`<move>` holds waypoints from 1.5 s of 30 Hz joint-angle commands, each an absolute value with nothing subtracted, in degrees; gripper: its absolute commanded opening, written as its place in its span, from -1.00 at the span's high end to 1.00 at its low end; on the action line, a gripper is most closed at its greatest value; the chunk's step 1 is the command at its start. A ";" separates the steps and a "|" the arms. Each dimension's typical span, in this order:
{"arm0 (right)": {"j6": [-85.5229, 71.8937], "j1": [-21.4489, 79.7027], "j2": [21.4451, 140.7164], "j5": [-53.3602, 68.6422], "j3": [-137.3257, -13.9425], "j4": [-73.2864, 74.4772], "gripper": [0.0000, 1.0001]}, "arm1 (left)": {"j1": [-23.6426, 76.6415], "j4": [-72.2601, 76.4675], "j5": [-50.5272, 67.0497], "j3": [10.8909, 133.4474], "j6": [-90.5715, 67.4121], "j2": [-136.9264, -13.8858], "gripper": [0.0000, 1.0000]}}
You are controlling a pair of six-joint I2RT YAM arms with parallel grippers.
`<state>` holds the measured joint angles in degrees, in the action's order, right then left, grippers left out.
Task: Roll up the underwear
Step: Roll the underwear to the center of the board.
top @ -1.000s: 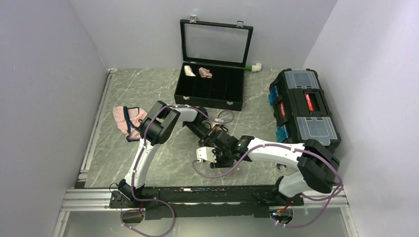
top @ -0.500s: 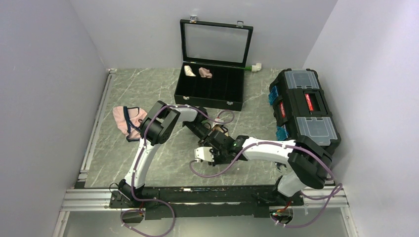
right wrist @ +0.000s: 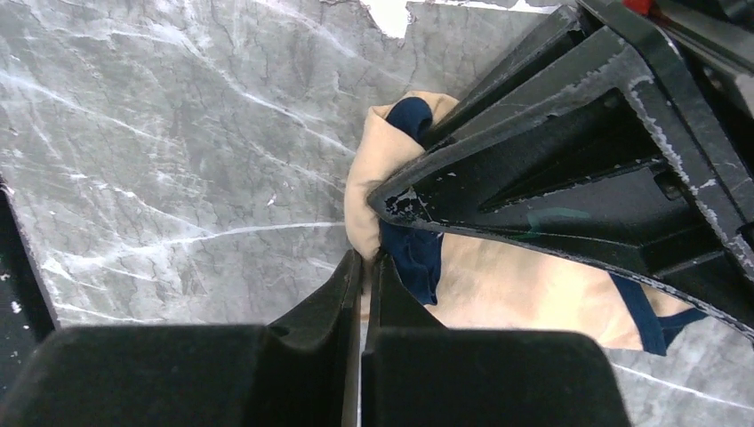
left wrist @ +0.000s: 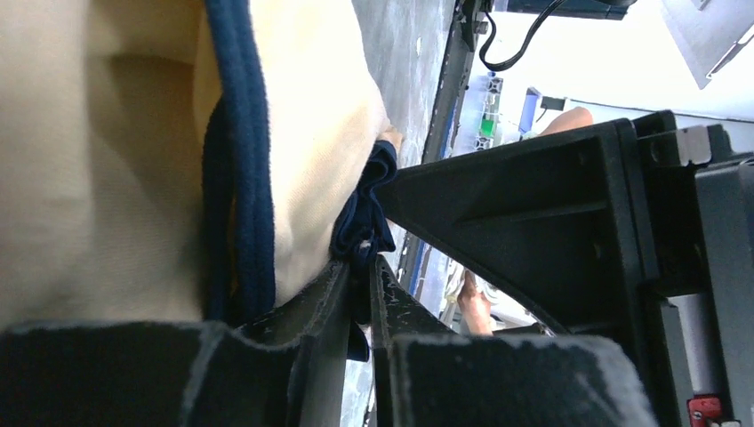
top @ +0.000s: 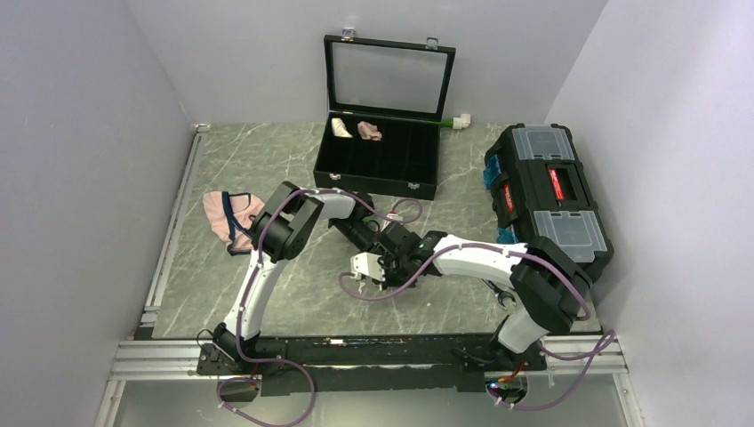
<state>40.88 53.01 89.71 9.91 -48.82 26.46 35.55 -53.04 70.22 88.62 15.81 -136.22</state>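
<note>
Underwear [right wrist: 498,285] pinched from both sides

Pink underwear [top: 229,218] lies far left on the marble table [right wrist: 133,133]. Left gripper [left wrist: 360,267]: jaws closed on the tan piece's navy edging. Fabric is bunched at table centre, between the arms. Right gripper [right wrist: 363,265]: clamped on the same bunch. Toolbox [top: 547,196] far right.

The right gripper [right wrist: 363,263] pinches the underwear [right wrist: 507,286] just beside the left gripper [right wrist: 407,169], on the marble table [right wrist: 160,160]

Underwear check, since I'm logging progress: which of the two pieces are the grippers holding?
The tan-beige underwear with navy edging, pinched by the left gripper and the right gripper. The pink underwear lies apart, at the left side of the table.
</note>
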 commanded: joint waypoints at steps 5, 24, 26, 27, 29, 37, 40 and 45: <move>40.61 48.86 93.60 18.09 -49.25 34.51 1.00 | 34.28 -51.35 62.15 85.29 18.93 -130.44 0.45; 40.71 44.31 93.30 23.79 -52.66 37.81 1.00 | 26.60 -47.80 59.99 77.68 19.69 -119.40 0.07; 41.24 43.01 94.55 26.48 -54.75 39.71 1.00 | 25.15 -45.22 59.46 74.92 19.00 -116.10 0.07; 41.53 42.33 95.36 27.88 -55.94 40.64 1.00 | 24.35 -44.33 59.21 73.35 18.33 -114.43 0.07; 42.46 41.15 97.33 30.03 -58.39 42.74 1.00 | 22.50 -40.81 58.07 70.18 17.14 -110.45 0.07; 49.21 35.88 111.42 40.04 -72.81 56.60 1.00 | 17.89 -30.18 49.30 57.08 16.03 -90.90 0.05; 52.81 34.37 117.71 43.38 -79.66 63.65 1.00 | 17.27 -26.72 45.63 52.91 16.37 -83.77 0.03; 58.46 32.51 127.64 48.10 -91.46 76.17 1.00 | 17.22 -21.40 38.33 46.59 17.67 -71.87 -0.03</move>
<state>50.37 33.65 121.64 42.68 -83.59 66.54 17.37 -28.18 44.80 49.93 16.23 -79.20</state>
